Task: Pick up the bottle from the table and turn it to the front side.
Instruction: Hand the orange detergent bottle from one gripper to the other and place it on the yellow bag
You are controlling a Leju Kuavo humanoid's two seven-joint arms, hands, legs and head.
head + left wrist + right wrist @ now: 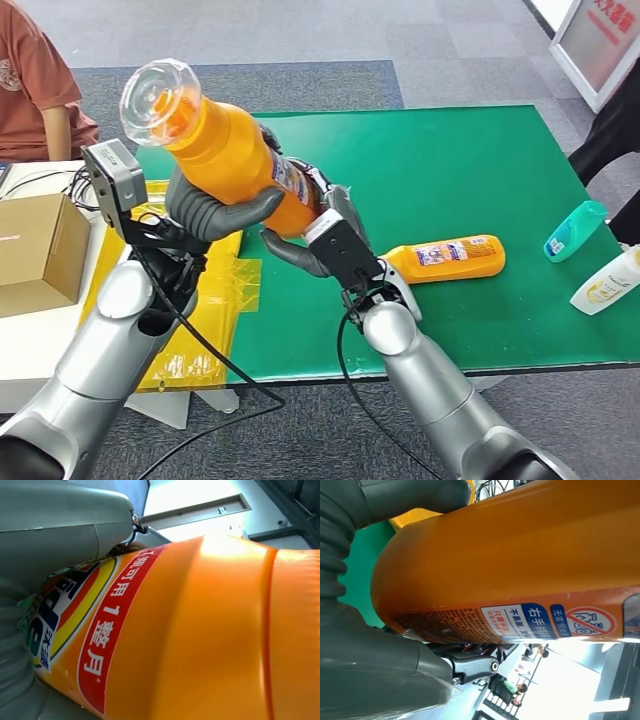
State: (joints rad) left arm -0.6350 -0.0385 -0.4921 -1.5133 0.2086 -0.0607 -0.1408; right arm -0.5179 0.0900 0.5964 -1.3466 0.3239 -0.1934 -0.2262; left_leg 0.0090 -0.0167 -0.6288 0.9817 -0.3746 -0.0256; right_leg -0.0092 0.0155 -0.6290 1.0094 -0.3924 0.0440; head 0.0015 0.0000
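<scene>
we have the bottle lifted, left hand and right hand fingers gripping it; next, rotate its front label toward us.

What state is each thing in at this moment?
Orange bottle: lifted, tilted, held by both hands.
Left hand: gripping it.
Right hand: gripping its base.
Second orange bottle: lying on green table.
Teal bottle: standing.
White bottle: standing.
</scene>
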